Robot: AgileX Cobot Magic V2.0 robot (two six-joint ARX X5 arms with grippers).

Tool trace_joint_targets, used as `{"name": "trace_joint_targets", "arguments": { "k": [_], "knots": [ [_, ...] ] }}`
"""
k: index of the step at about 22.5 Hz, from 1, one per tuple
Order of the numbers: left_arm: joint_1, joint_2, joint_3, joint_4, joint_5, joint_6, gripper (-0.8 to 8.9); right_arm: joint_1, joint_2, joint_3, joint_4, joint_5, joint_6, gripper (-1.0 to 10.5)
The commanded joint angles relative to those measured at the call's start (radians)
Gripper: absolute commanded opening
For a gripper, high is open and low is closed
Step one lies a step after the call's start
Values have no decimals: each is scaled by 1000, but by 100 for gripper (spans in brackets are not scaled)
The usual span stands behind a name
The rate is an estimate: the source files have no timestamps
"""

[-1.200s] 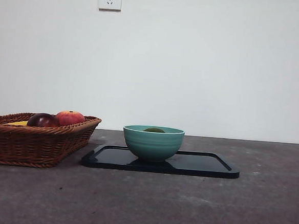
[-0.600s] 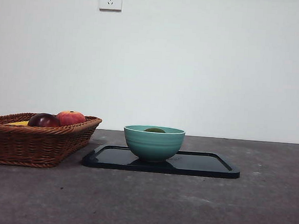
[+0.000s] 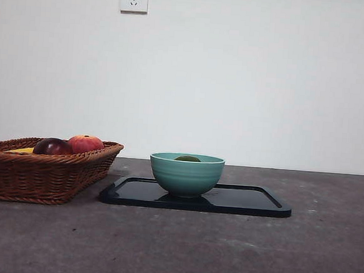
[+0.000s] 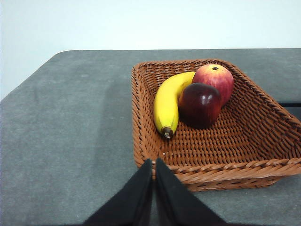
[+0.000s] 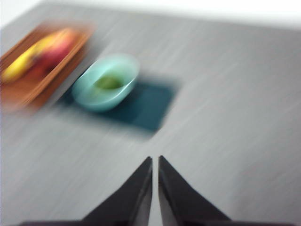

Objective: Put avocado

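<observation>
Nothing on the surface has shifted: avocado point(image 3: 187, 158) rests in the bowl point(image 3: 186, 174), firm, smooth-skinned, best gripped across its middle; both claws empty, pressed together

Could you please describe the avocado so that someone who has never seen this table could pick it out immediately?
Find the black tray beside the wicker basket; a teal bowl stands on it. The avocado lies inside that bowl, its top just peeking over the rim. It is the only dull green fruit; the banana, dark maroon fruit and red-orange fruit all sit in the basket.
</observation>
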Motion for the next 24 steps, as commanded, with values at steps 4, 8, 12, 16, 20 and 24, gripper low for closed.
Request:
{"name": "trace_joint_targets", "arguments": {
  "k": [4,8,12,16,20,24],
  "knots": [
    [2,-2,-21,-7,-3,14,9,-362,-128,-386,567,-76,-222,17],
    [2,-2,-21,-7,-3,14,9,-554,-229,-605,766,-183,-231,16],
    [2,-2,-21,-7,-3,14,9,-644,-278,-714,811,-203,-231,17],
    [2,-2,-21,-7,-3,14,9,-707,-324,-787,839,-275,-246,17],
    [2,-2,-21,-7,-3,14,9,-746,-335,-832,861,-353,-266,16],
    [2,-2,-21,-7,-3,14,9,-754,-335,-869,862,-364,-285,16]
  ]
}}
